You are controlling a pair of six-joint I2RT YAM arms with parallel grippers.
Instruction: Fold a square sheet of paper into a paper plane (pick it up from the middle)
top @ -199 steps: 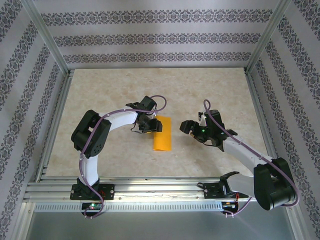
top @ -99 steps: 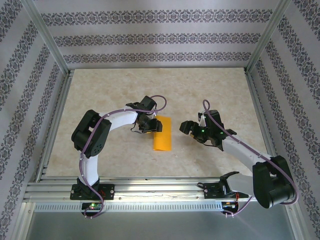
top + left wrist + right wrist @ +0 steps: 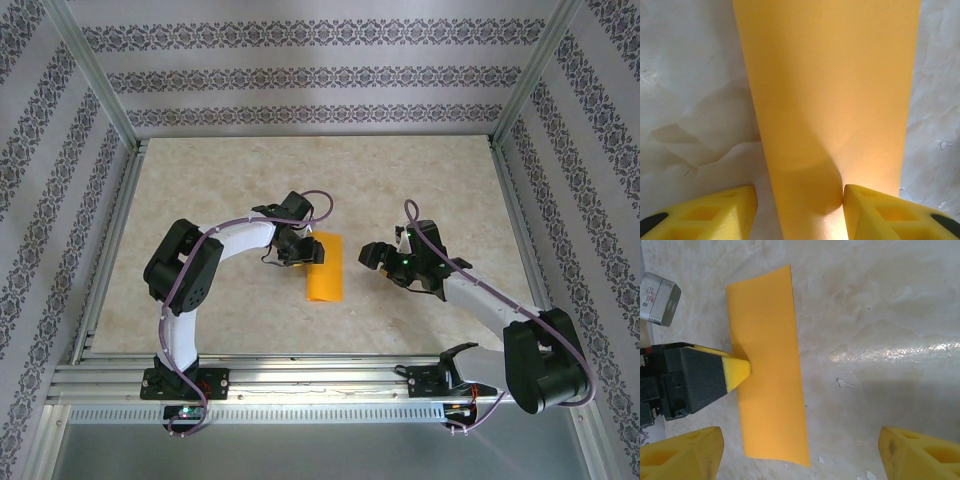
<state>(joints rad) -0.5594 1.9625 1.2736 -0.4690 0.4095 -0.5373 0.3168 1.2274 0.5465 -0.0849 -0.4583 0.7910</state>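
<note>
We see the orange sheet of paper (image 3: 324,268) flat on the desk (image 3: 220,180); thin, limp, easily creased; we'd pinch mid-edge; left fingers (image 3: 875,210) parted astride it, right fingers (image 3: 685,452) spread wide, empty.

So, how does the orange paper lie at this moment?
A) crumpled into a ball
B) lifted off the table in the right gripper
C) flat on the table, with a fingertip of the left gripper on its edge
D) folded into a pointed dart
C: the sheet of paper lies flat on the table as a long rectangle. A fingertip of the left gripper rests on its edge, and the open right gripper stands apart from it.
</note>
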